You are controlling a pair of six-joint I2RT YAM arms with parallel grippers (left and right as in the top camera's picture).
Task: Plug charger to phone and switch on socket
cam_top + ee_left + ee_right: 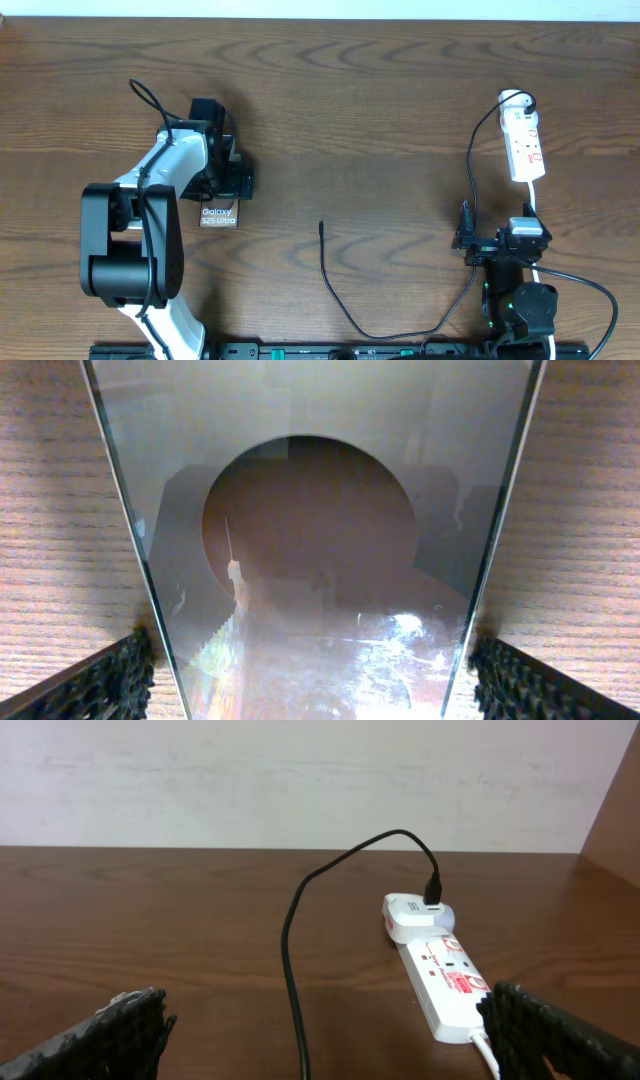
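Charger (322, 255) plug tip (321, 226): lying free on table (380, 100), roughly midway between both arms, well apart from phone (218, 215). Not yet gripped. Far end seated in adapter (415, 915) at head of socket (526, 145).

Probable faults (judged, not observed):
- Slipping or skewing of tip in the grip, owing to its small cross-section; expect misalignment at phone port.
- Dragging of slack cable during carry; likely to tug adapter or shift the light socket.
- Sliding of phone on smooth wood under insertion force unless braced.
- Snagging of cable when reaching for switch.

Tool state:
- Left gripper (315, 670): jaws wide apart, straddling phone, with pads (100, 685) just outside each long edge (contact cannot be confirmed).
- Right gripper (325, 1005): jaws fully apart, empty, facing socket.

Materials and shapes:
- Charger: thin, round, black, flexible; looping loosely.
- Phone: flat, rigid, rectangular; glossy reflective face, white strip at one end.
- Pads: black, finely ribbed.
- Socket: white hard plastic, elongated, red markings.
- Table: dark wood grain, smooth.
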